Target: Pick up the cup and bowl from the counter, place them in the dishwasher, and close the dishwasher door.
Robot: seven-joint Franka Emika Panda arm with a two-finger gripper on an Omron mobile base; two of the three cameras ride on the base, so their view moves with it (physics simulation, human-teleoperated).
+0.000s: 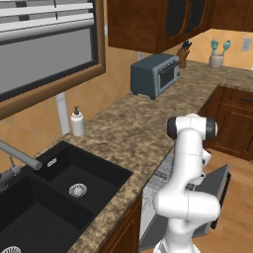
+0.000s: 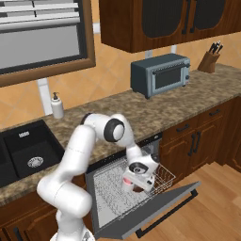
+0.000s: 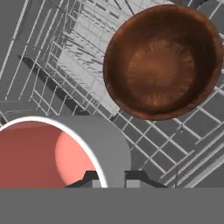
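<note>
Gripper (image 3: 110, 177) is hanging over the dishwasher rack (image 3: 192, 127), straddling the cup's (image 3: 57, 153) rim, apparently pinching it. Just beside, the bowl (image 3: 162, 61) is sitting in the rack; a careless release could knock them together.

The walls (image 2: 113, 70) are a warm orange-tan. A window (image 1: 44, 54) with a wood frame and grey blinds hangs above a black double sink (image 1: 59, 192) with a metal tap (image 1: 20, 158). A white soap bottle (image 2: 57, 106) stands just behind the sink. Dark wood upper cabinets (image 2: 160, 21) with dark glass doors hang over a grey-blue toaster oven (image 2: 161, 74). A knife block (image 2: 210, 60) stands farther along, and a beige holder with teal utensils (image 1: 217, 55) sits in the corner. Brown lower cabinets (image 2: 195, 141) stand on a light wooden floor (image 2: 207, 216).
</note>
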